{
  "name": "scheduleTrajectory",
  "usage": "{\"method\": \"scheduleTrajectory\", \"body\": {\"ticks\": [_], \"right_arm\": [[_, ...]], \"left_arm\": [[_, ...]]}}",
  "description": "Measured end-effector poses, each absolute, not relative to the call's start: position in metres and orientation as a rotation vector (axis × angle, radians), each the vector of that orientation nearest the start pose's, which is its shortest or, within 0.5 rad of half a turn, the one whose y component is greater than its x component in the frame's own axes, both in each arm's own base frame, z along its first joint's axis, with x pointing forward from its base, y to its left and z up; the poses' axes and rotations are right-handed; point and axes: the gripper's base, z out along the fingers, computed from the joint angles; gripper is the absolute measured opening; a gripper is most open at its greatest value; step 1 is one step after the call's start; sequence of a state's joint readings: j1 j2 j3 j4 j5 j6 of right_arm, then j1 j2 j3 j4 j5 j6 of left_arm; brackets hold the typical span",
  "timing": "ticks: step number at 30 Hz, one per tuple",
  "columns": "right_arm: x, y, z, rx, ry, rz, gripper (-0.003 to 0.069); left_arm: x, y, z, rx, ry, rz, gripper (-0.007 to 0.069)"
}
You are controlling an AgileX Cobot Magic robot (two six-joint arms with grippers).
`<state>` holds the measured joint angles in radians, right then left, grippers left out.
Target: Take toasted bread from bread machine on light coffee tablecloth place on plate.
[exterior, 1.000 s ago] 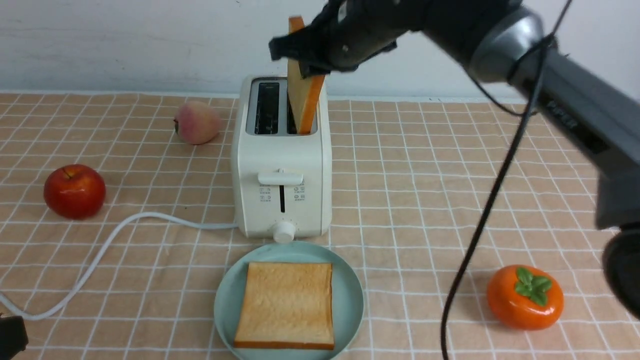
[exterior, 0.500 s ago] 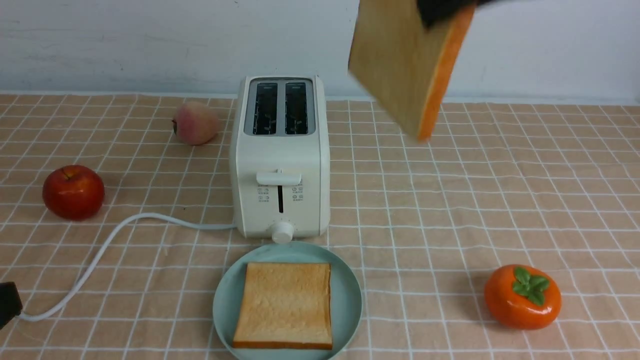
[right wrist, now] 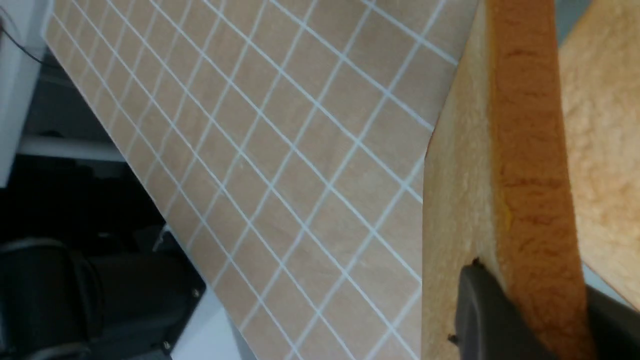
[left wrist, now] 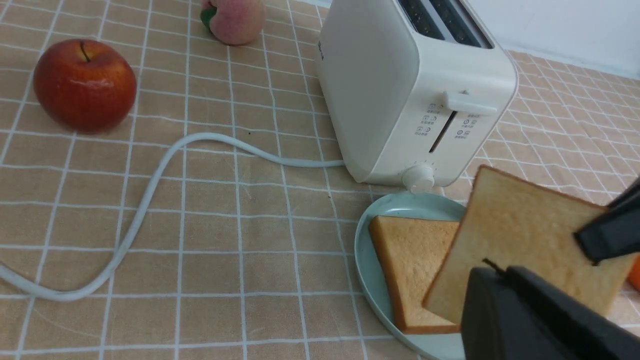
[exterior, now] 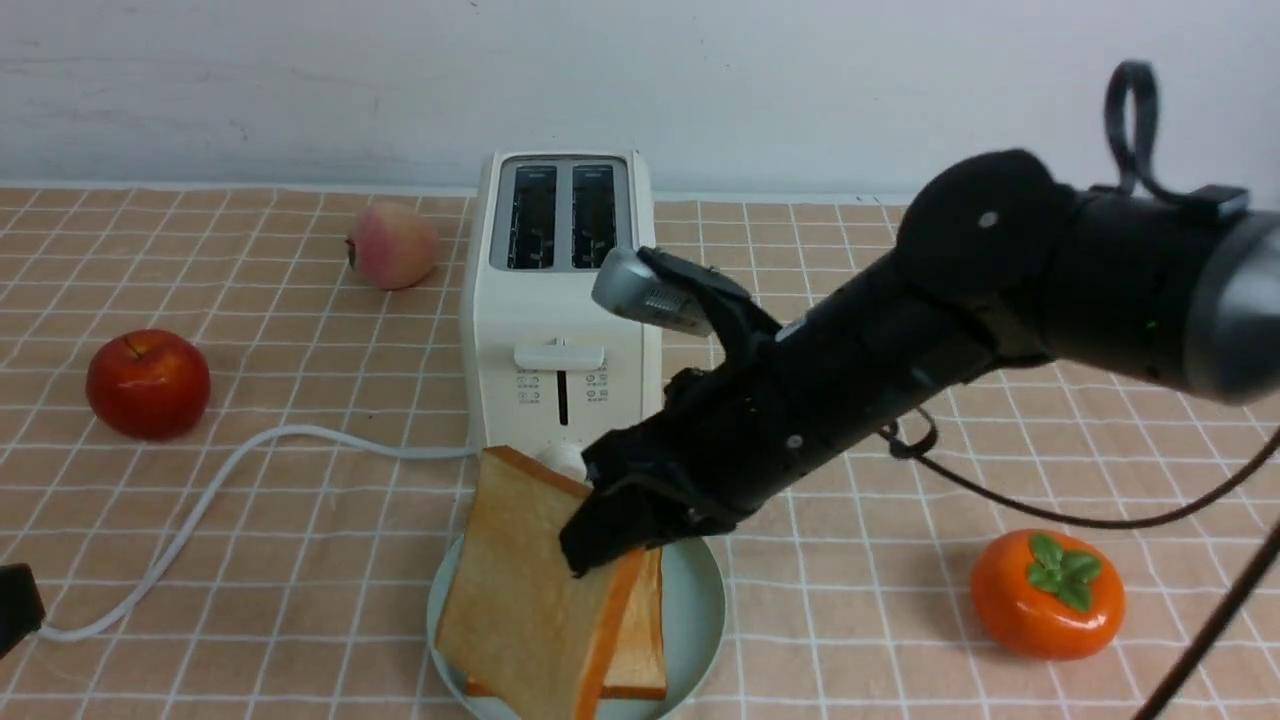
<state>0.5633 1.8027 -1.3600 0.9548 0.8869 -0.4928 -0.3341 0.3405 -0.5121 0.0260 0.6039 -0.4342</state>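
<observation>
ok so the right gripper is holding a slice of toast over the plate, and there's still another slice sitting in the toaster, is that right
Not quite: the other slice lies on the plate, and both slots of the toaster are empty, as the front view shows. The right gripper does hold a slice over the plate.

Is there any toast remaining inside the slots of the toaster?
No, both slots of the toaster show dark and empty in the front view.
</observation>
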Motion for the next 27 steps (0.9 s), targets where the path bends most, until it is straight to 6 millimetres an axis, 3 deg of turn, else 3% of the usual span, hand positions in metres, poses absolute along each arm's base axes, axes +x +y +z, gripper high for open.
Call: {"method": "scheduleTrajectory", "body": {"ticks": [5,8,10,11,12,14,18,21,24,25,26,27], "right_arm": [[0.318,0.257,0.236,-0.608,2.510,1.144,0.0132],[0.327,0.251,0.231,-0.553,2.507,1.114,0.0218],[0.335,0.241,0.230,-0.525,2.504,1.084,0.0353],[0.335,0.240,0.230,-0.526,2.504,1.078,0.0364],[0.338,0.234,0.229,-0.533,2.515,1.064,0.0444],[0.340,0.223,0.228,-0.559,2.553,1.057,0.0523],[0.338,0.204,0.236,-0.611,2.607,0.995,0.0561],[0.326,0.178,0.276,-0.621,2.623,0.800,0.0420],[0.298,0.153,0.331,-0.575,2.556,0.615,0.0172],[0.298,0.152,0.330,-0.570,2.563,0.602,0.0153],[0.273,0.135,0.366,-0.522,2.483,0.507,0.0033],[0.257,0.124,0.383,-0.476,2.431,0.471,0.0002]], "left_arm": [[0.066,-0.021,0.308,-0.087,1.945,-0.486,-0.0014],[0.066,-0.021,0.308,-0.087,1.948,-0.485,-0.0014],[0.065,-0.021,0.308,-0.087,1.951,-0.484,-0.0014],[0.065,-0.021,0.308,-0.087,1.951,-0.484,-0.0014],[0.065,-0.021,0.308,-0.087,1.952,-0.484,-0.0014],[0.065,-0.021,0.308,-0.087,1.952,-0.484,-0.0014],[0.065,-0.021,0.308,-0.087,1.952,-0.484,-0.0014],[0.065,-0.021,0.308,-0.087,1.952,-0.484,-0.0014],[0.065,-0.021,0.308,-0.087,1.953,-0.484,-0.0014],[0.065,-0.021,0.308,-0.087,1.953,-0.484,-0.0014],[0.065,-0.021,0.308,-0.087,1.953,-0.484,-0.0014],[0.065,-0.021,0.308,-0.087,1.953,-0.484,-0.0014]]}}
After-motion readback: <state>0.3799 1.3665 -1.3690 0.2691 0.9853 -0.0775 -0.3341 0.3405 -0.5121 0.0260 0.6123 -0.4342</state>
